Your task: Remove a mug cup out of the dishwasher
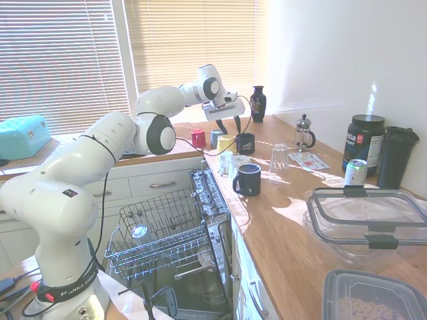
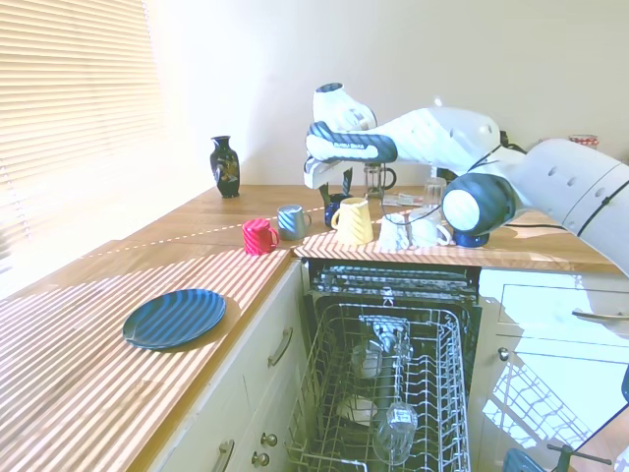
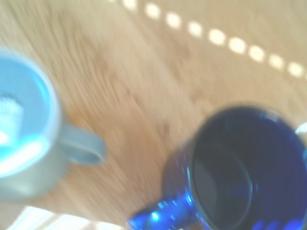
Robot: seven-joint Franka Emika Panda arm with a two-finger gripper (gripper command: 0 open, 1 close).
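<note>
The mug cup (image 2: 354,220), mustard yellow, stands upright on the bench (image 2: 118,334) just behind the open dishwasher (image 2: 393,393), out of the rack. In the first exterior view it (image 1: 226,143) is partly hidden among the cluster of cups, only its yellow rim and side showing; the second exterior view shows its whole body. My claw (image 2: 336,184) hangs above the bench just beside the mug cup, over a dark blue mug (image 2: 335,208), touching neither. My two fingers (image 1: 236,124) point downward and grasp nothing, and they are spread well apart.

My wrist view, blurred, shows what the others do not: straight down into the dark blue mug (image 3: 240,167), its inside dark, and beside it a pale blue-grey mug (image 3: 29,143) with its handle turned toward the blue one, both on bare wood. The mug cup does not appear there.

The second exterior view shows a red cup (image 2: 259,236) and the blue-grey mug (image 2: 291,221) near the mug cup, away from the dishwasher, and a dark blue plate (image 2: 175,318) well apart from it. The dishwasher's wire rack (image 1: 163,240) is pulled out and holds a few glasses.
</note>
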